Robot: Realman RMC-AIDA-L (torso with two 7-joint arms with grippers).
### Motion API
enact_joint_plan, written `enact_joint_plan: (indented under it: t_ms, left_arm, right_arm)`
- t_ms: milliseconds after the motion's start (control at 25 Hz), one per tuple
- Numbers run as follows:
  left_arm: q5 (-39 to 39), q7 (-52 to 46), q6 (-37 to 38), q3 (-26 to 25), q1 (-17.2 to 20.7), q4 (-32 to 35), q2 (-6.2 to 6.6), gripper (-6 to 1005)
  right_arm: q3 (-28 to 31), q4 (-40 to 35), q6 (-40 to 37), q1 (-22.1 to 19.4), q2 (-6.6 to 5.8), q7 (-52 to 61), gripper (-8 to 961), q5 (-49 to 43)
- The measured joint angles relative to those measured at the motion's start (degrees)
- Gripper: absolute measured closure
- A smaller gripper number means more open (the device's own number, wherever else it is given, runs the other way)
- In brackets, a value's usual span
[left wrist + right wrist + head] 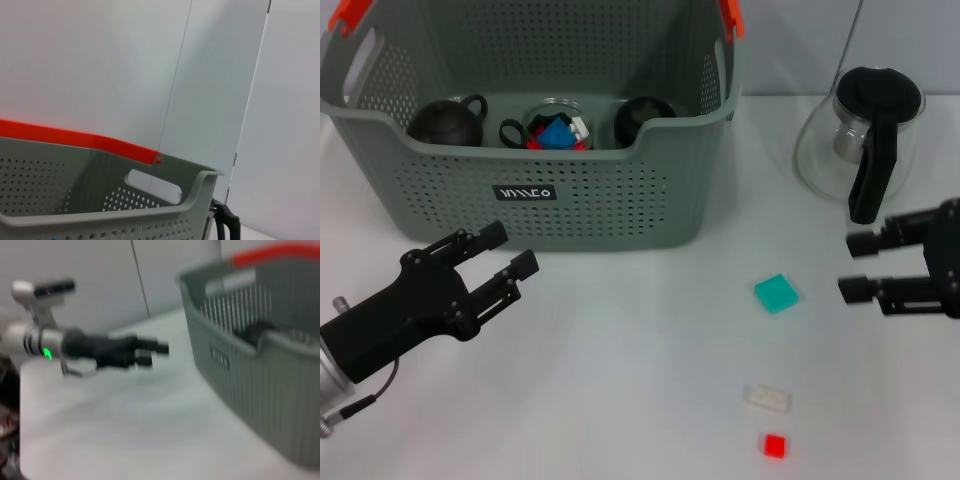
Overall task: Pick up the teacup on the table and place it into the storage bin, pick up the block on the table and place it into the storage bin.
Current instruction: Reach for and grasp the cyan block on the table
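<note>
The grey storage bin point(540, 190) stands at the back left of the table. Inside it a black teacup point(445, 122) lies at the left, a second dark cup point(645, 120) at the right, and a glass cup of coloured blocks point(558, 130) between them. No teacup shows on the table itself. A teal block point(776, 292), a white block point(766, 398) and a small red block point(774, 445) lie on the table at the right. My left gripper point(515, 247) hangs open and empty in front of the bin. Just right of the teal block, my right gripper point(846, 266) is open and empty too.
A glass carafe point(865, 140) with a black lid and handle stands at the back right, just behind the right gripper. The left wrist view shows the bin's rim point(100, 215) and orange handle clip point(75, 137). The right wrist view shows the left gripper point(162, 351) beside the bin point(240, 365).
</note>
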Motion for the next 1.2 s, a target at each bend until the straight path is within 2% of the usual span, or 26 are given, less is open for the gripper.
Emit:
enact_joint_plan:
  t_ms: [120,200,240,280,400,600,640,680,800,1000,1200]
  left_arm:
    - [0.0,0.0,0.0,0.0,0.0,0.0,-0.01,449]
    - [0.0,0.0,0.0,0.0,0.1,0.0,-0.05,449]
    - [0.0,0.0,0.0,0.0,0.1,0.0,-0.08,449]
    - [0.0,0.0,0.0,0.0,0.3,0.0,-0.10,449]
    - [0.0,0.0,0.1,0.0,0.6,0.0,-0.20,449]
    - [0.0,0.0,0.1,0.0,0.8,0.0,-0.26,449]
    - [0.0,0.0,0.1,0.0,0.8,0.0,-0.26,449]
    - [0.0,0.0,0.0,0.0,0.8,0.0,-0.27,449]
    - [0.0,0.0,0.0,0.0,0.8,0.0,-0.26,449]
    - [0.0,0.1,-0.8,-0.1,0.7,0.0,-0.19,449]
    - [0.0,0.3,-2.4,-0.1,0.6,0.0,-0.18,449]
  right_arm:
    - [-0.2,-1.1,-0.5,2.0,0.05,2.9,372,-5.7]
    - [-0.8,-1.3,-0.4,4.7,0.29,5.6,375,-10.8]
    - [-1.5,-0.4,0.2,8.6,0.96,8.5,376,-16.9]
    - [-1.5,-0.4,0.2,8.6,0.96,8.5,376,-16.9]
    - [-2.2,3.4,3.1,14.8,2.07,14.4,376,-25.6]
    - [-6.3,10.5,8.2,23.8,2.06,31.4,376,-35.0]
    - [-8.8,11.1,8.1,26.0,2.26,36.2,376,-36.0]
    - [-8.8,11.1,8.1,26.0,2.26,36.2,376,-36.0]
    - [-16.6,11.6,8.3,28.0,2.46,44.2,376,-36.2]
    - [-28.4,15.0,13.4,30.1,2.51,54.5,376,-39.1]
    - [-32.6,14.4,15.8,28.8,2.62,57.1,376,-39.4]
